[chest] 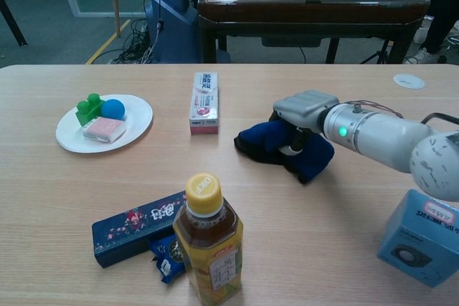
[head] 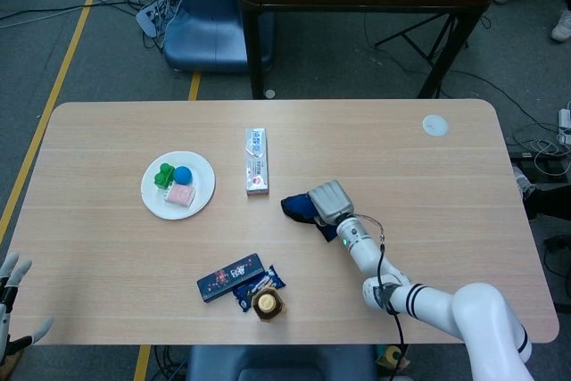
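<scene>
The right hand (chest: 305,110) rests palm-down on a dark blue cloth (chest: 276,147) near the middle of the counter (head: 428,185), its fingers curled into the bunched fabric. It seems to grip the cloth, though the fingertips are hidden beneath the hand's shell. To do this well, keep the pressure even and low so the cloth slides along without bunching out from under the palm, and steer clear of the tube box (chest: 204,102) beyond and to the hand's left. The bottle (chest: 208,249) stands well apart, nearer the robot. The left hand (head: 11,296) hangs off the counter's edge, fingers spread, holding nothing.
</scene>
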`<state>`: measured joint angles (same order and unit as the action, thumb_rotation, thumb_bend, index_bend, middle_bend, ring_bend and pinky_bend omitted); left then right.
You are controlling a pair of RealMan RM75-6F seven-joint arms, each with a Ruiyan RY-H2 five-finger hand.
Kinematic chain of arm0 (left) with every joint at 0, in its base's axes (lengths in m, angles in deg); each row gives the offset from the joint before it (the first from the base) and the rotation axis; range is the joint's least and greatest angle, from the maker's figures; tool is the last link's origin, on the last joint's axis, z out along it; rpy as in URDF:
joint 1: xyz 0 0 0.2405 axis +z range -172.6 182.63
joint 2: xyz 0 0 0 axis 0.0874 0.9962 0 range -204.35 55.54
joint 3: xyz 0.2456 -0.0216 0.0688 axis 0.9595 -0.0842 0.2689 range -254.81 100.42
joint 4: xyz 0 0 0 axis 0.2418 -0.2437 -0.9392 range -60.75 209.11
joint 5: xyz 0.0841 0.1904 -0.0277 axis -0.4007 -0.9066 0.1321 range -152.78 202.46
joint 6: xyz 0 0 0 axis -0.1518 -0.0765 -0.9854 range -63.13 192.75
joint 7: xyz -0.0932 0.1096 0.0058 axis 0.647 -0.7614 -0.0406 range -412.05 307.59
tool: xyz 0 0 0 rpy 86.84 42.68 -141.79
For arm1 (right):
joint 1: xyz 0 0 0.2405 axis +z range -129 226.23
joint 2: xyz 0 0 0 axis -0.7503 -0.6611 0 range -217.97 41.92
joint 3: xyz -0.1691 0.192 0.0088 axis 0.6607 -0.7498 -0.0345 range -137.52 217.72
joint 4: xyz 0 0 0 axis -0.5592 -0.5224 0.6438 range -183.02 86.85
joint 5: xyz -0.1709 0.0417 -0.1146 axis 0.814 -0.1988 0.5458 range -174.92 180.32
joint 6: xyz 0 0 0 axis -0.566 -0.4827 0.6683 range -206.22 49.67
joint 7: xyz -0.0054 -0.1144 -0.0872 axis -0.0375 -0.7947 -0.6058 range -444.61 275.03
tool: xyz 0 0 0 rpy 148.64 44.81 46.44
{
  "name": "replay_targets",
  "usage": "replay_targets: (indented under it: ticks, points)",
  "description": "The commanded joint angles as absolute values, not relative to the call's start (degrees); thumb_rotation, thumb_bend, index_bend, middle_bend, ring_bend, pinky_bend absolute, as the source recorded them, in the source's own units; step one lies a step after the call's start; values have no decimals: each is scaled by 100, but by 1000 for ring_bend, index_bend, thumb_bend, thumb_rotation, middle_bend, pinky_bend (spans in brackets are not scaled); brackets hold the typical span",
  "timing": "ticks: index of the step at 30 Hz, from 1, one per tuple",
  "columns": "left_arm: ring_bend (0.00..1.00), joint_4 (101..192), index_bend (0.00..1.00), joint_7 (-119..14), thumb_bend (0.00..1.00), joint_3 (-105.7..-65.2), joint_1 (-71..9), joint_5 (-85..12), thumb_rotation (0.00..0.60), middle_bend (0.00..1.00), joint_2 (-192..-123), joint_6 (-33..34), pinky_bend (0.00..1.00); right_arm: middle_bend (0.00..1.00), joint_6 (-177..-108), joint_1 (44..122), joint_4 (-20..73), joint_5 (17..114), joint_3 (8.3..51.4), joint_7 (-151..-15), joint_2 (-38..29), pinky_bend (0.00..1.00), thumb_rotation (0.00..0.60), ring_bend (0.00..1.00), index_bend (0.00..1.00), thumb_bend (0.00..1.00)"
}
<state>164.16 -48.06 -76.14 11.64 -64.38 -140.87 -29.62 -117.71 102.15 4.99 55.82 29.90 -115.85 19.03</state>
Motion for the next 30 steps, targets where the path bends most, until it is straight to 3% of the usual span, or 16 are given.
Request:
replay_targets:
  ticks: [1,12,30]
  points:
    - [21,16433,99,-4772,168,-7611,1161,-6455,600,0,-14079,-2964,13,558,-11746,10225,280,5416,2919,-11649,1915,667,600,562,690,548]
    - [21,16442,99,-4753,168,-7607,1167,-6468,600,0,-14073,-2973,12,558,-11633,10298,-80,5226,2765,-11682,1870,667,600,562,690,547]
    - [21,16444,99,-4736,168,-7590,1217,-6470,600,0,-14048,-3019,13,558,-11583,10355,1297,6065,3011,-11062,1781,667,600,561,691,547]
